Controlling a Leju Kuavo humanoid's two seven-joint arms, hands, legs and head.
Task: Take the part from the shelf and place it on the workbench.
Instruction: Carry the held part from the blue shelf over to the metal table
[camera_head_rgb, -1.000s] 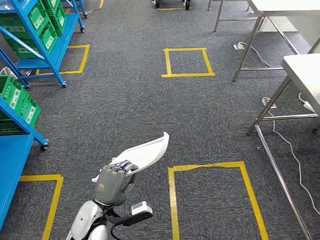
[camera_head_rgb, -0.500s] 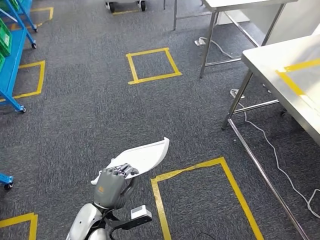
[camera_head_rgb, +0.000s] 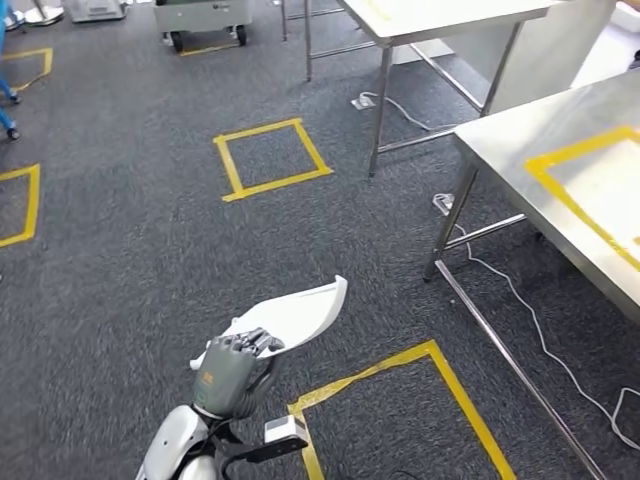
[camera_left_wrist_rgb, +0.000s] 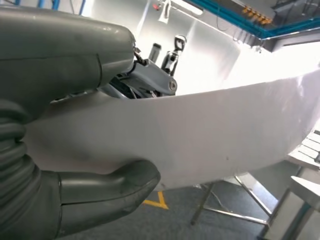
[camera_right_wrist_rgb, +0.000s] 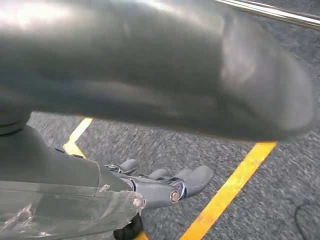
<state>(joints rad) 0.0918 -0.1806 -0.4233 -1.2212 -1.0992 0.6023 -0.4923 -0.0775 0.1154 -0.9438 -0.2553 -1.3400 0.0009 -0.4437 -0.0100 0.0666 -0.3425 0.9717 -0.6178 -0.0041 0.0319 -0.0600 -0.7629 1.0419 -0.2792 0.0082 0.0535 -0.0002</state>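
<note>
With the view swung off the blue shelving toward the steel desk at right, the left hand still grips the curved white part over the carpet, while the right hand hangs with fingers extended, empty.

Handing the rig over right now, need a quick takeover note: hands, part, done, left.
Left robot hand: grips the white curved part near one end; the rest of the part juts forward and to the right, above the carpet.
Right robot hand: holds nothing, fingers stretched out, low over the carpet and a yellow tape line.
Workbench: steel, ahead on the right, with a yellow taped rectangle on top.
Done: part is off the shelf and in hand.
Left: close in on the workbench and set the part down, probably in the taped rectangle.
</note>
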